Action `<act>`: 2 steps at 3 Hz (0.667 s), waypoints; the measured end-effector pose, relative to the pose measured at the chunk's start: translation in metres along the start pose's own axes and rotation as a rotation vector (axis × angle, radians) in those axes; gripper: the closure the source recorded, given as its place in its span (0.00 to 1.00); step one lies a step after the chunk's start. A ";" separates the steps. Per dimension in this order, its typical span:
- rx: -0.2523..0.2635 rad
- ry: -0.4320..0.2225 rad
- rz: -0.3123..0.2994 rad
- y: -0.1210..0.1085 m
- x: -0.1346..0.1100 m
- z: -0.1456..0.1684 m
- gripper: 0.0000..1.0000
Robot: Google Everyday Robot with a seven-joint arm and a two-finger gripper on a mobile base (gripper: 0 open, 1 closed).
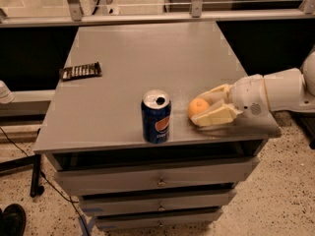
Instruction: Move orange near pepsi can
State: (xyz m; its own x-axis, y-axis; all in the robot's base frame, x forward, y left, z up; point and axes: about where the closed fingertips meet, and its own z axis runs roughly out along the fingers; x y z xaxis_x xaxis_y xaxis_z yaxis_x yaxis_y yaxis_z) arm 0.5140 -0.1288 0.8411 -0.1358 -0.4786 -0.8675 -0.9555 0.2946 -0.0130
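Cream-coloured jaws of the gripper (203, 110) are closed on the orange (196, 107), one finger behind it and one in front, low over the front right part of the grey table top (147, 48). The white arm (275, 90) reaches in from the right edge. The orange is just right of the pepsi can (156, 117), near it but apart, with a narrow strip of table showing between them. The can stands upright close to the front edge. A flat dark snack bar (80, 71) lies well apart at the far left.

Whether the orange already rests on the surface cannot be told. To finish well, the gripper should probably lower until the fruit bears on the table and part the jaws gently so it does not roll. It should then draw back to the right, clear of the can.
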 end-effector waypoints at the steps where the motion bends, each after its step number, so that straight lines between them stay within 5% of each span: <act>1: -0.078 0.000 -0.031 0.013 -0.006 0.012 1.00; 2: -0.138 0.000 -0.063 0.023 -0.015 0.022 1.00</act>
State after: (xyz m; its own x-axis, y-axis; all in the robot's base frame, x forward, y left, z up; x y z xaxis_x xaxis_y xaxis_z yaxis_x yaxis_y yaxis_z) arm 0.5001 -0.0972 0.8429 -0.0747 -0.4924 -0.8671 -0.9890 0.1476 0.0014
